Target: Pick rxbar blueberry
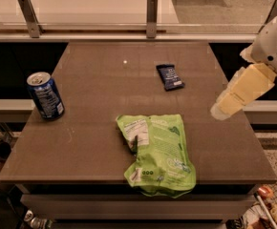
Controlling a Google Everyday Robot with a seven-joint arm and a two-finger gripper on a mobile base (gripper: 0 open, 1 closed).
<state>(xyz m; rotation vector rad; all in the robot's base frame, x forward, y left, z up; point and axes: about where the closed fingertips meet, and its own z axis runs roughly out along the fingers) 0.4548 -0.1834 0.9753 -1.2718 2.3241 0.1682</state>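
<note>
Brown matte desk (95, 89) before a glass-railed counter. Small flat navy-blue rxbar blueberry wrapper (170, 76) lies face up right of centre toward the far edge, touching nothing, so a top-down grasp looks unobstructed. Large crinkled light-green bag (157, 151) sits nearer, overhanging the front edge. Blue soda can (45, 95) stands upright far left. Pale yellow hand (222, 109) hovers over the right edge, apart from the bar; whether spread or pressed together: cannot tell.

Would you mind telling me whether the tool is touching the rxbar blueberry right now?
Apart. The camera view shows the tool at the right edge of the table, with bare tabletop between it and the rxbar blueberry.
</note>
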